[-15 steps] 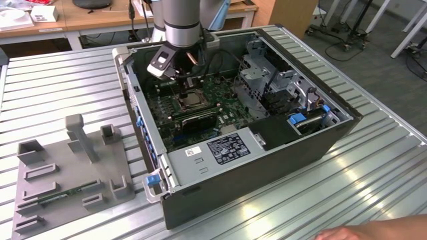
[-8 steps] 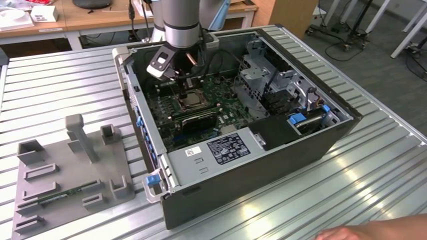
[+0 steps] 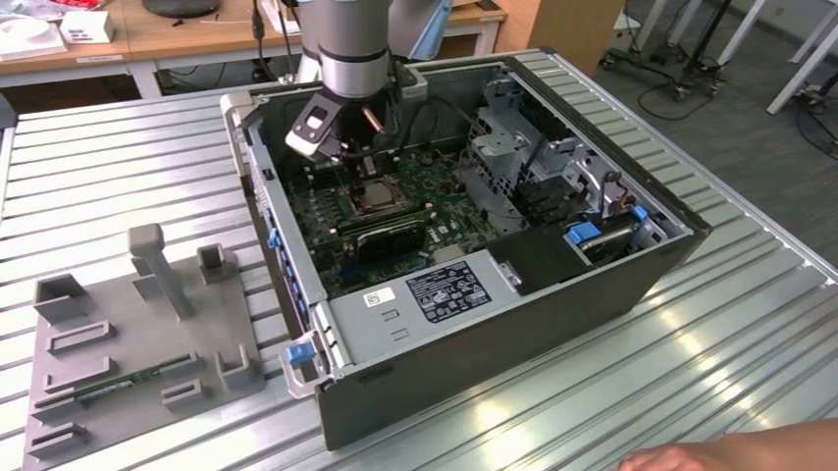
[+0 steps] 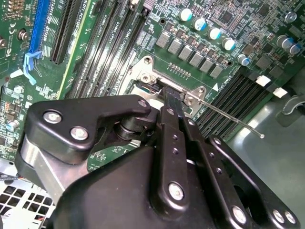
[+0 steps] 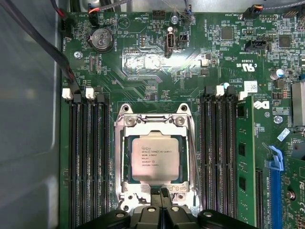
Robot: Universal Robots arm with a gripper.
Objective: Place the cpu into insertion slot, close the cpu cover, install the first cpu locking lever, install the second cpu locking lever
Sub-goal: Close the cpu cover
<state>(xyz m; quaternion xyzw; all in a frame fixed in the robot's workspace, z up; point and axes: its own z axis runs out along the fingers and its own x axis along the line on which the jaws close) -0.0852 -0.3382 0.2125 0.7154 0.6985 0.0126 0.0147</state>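
First wrist view: the pincer (image 5: 159, 193) has its 2 fingers together, tips touching the nearest edge of the cpu cover (image 5: 152, 121). Just beyond, the cpu (image 5: 156, 156) lies flat in the insertion slot (image 5: 128, 160), framed by the cover. Memory slots (image 5: 86, 157) flank both sides. In the exterior view the arm (image 3: 353, 59) reaches steeply down into the open case (image 3: 524, 324), whose walls stand well apart from it.

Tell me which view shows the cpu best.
The first wrist view: the cpu lies face-on, whole top visible. The exterior view shows it small below the arm; in the second wrist view the gripper blocks it.
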